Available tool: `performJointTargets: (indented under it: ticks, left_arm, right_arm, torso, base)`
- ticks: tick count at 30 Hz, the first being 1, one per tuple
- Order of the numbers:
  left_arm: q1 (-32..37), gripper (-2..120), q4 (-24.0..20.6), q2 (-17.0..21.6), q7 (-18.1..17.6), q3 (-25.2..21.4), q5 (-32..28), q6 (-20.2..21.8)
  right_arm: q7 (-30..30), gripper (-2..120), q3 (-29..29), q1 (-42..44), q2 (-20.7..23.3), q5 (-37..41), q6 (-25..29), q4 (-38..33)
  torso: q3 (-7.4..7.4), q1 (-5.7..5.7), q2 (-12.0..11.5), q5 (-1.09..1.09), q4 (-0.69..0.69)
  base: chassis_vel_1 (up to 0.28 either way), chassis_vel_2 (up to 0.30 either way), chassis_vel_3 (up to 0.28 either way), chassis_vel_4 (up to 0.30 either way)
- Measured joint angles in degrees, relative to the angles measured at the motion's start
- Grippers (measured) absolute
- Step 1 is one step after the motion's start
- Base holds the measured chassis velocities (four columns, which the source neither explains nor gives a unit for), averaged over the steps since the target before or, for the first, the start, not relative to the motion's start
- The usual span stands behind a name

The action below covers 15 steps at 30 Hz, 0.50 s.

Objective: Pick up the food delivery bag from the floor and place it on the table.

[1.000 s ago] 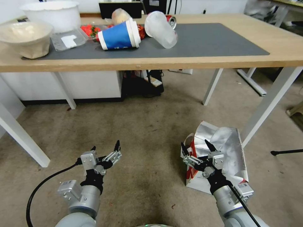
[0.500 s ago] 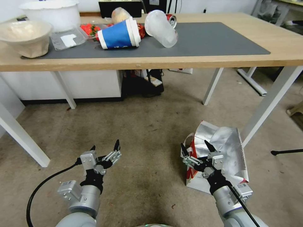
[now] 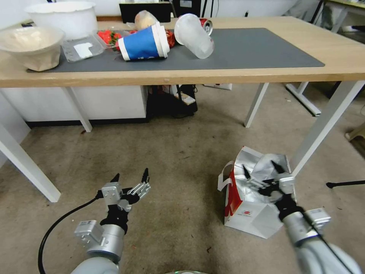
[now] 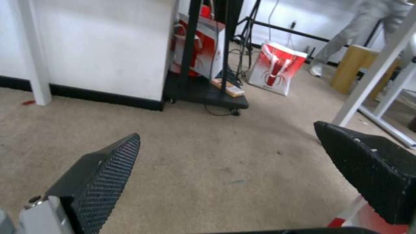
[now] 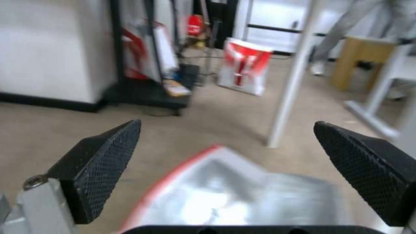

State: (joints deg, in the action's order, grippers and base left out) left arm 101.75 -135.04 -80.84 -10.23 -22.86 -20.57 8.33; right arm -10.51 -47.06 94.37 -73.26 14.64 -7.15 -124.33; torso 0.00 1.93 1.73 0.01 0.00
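Two grippers are spread wide: the right gripper (image 3: 264,176) is hung over the bag (image 3: 251,213) for a grab, the left gripper (image 3: 131,178) is parked above the floor (image 3: 171,160).

Light-wood rectangular table (image 3: 235,76) on white legs has a big dark grey mat (image 3: 247,49) on top. On the mat's left part: a tipped blue paper cup (image 3: 143,42), a tipped frosted plastic cup (image 3: 194,36) beside it, and a clear plastic tray (image 3: 81,47). The boxy white paper bag (image 3: 253,198) with red sides sits on the greyish-beige carpet floor (image 3: 171,160), by a table leg.
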Motion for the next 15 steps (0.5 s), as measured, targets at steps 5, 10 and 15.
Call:
performJointTargets:
  ticks: [5, 10, 15]
  left_arm:
    - [-1.0, 100, 0.7, 1.1, 0.0, 1.1, -0.2, 0.1]
    - [-1.1, 100, 0.9, 1.1, 0.0, 1.6, -0.1, 0.1]
    - [-1.3, 100, 1.0, 0.7, 0.0, 2.1, 0.4, 0.1]
  right_arm:
    - [1.6, 100, -5.0, -1.4, 5.7, 0.3, -0.9, 4.9]
    - [2.5, 100, -5.3, -4.2, 9.3, 1.4, -1.9, 9.1]
    - [3.8, 100, -2.1, -8.2, 13.0, 2.3, -3.7, 15.0]
  torso:
    - [0.00, 0.00, 0.0, 0.00, -0.01]
    - [0.00, 0.01, 0.1, 0.01, -0.01]
    - [0.00, 0.01, 0.1, 0.00, 0.00]
  base:
    - [0.000, 0.000, 0.000, 0.000]
    - [0.000, 0.000, 0.000, 0.000]
    - [0.000, 0.000, 0.000, 0.000]
